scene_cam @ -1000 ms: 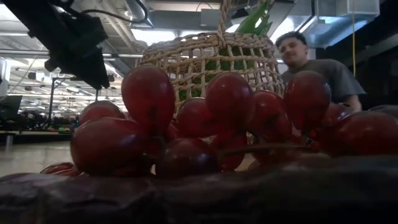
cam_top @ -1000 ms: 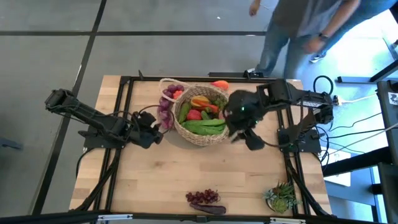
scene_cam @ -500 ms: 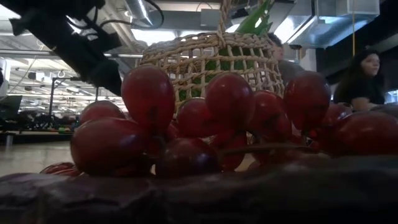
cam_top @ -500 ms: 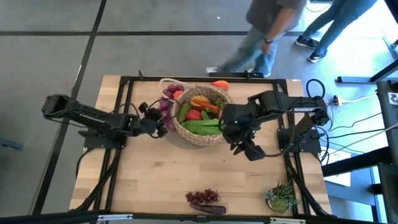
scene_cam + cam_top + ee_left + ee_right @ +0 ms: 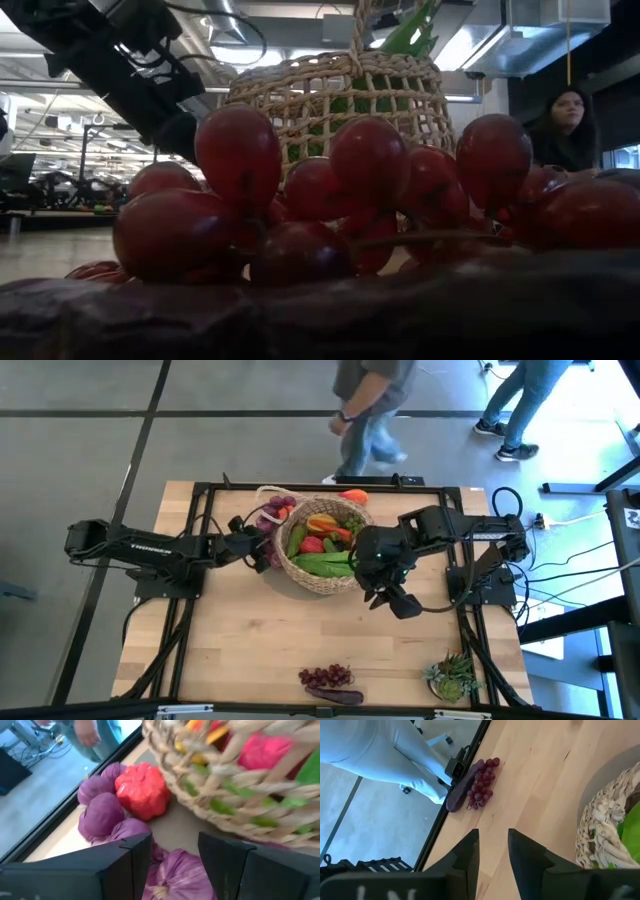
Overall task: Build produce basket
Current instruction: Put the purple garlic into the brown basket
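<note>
High view: wicker basket (image 5: 322, 550) sits on the far middle of the desk (image 5: 250, 650), loaded with a green cucumber-like piece (image 5: 326, 564), red pepper (image 5: 312, 545) and yellow-orange pieces (image 5: 322, 523). Purple onions (image 5: 266, 528) lie against its left wall; an orange-red piece (image 5: 353, 496) sits just beyond its far rim.

Left tool (image 5: 262, 553) is at the basket's left side, right by the onions. Left wrist view: its fingers (image 5: 131, 855) stand apart, nothing clamped; a purple onion (image 5: 180, 877) lies between and just ahead of them, more purple bulbs (image 5: 100, 815) and a red lobed pepper or tomato (image 5: 142, 790) beyond, basket wall (image 5: 225, 795) close alongside. Whether the fingers touch the onion: can't tell.

Right tool (image 5: 388, 597) is at the basket's right-near edge, over bare desk. Right wrist view: its fingers (image 5: 465, 857) show a narrow gap with nothing between them; basket rim (image 5: 600, 830) close by, and a grape bunch (image 5: 481, 784) with a dark purple eggplant (image 5: 461, 790) far off at the desk edge.

Low view: those red grapes (image 5: 330, 200) fill the foreground, basket (image 5: 340, 95) behind, one arm (image 5: 120, 60) coming down beside it.

Spiky potted plant (image 5: 455, 676) stands at the near right corner. People (image 5: 370, 410) walk on the floor beyond the desk.
</note>
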`<state>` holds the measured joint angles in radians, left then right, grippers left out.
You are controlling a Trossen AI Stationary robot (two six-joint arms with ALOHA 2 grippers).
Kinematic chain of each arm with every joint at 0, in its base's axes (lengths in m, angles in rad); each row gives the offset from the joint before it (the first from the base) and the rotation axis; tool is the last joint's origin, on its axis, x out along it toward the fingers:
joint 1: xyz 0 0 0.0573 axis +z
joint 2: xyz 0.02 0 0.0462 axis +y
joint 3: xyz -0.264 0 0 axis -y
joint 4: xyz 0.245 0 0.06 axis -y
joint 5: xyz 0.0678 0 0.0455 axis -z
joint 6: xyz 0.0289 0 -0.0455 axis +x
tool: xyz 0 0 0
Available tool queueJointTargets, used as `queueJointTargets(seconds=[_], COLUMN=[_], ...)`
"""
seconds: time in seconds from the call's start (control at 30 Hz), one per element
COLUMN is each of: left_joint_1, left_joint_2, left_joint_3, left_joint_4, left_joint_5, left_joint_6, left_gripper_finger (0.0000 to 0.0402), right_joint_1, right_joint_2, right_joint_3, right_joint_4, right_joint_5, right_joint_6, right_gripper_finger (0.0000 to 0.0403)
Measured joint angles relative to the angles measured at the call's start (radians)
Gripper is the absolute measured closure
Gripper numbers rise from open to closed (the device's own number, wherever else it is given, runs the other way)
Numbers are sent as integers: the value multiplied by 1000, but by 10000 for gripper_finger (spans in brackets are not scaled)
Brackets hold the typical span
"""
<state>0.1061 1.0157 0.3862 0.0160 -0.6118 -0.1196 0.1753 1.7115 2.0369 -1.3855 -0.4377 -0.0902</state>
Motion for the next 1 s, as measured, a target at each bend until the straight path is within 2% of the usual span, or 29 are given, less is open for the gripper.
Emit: queueJointTargets(seconds=[0.17,0.47,0.53,0.8,0.9,1.0], left_joint_1=[39,49,49,49,49,49], left_joint_2=[35,98,97,83,82,81], left_joint_3=[0,4,24,183,217,256], left_joint_4=[-37,-66,-121,-515,-568,-542], left_joint_5=[28,15,7,-64,-55,33], left_joint_6=[0,-1,-1,-1,-1,30], left_gripper_finger=[252,252,252,252,252,252], right_joint_1=[0,0,0,0,0,0], right_joint_2=[0,0,0,0,0,0], right_joint_3=[0,0,0,0,0,0], right_joint_4=[7,7,7,7,7,7], right_joint_5=[0,1,1,2,15,45], right_joint_6=[0,13,29,32,29,29], right_gripper_finger=[305,305,305,305,305,305])
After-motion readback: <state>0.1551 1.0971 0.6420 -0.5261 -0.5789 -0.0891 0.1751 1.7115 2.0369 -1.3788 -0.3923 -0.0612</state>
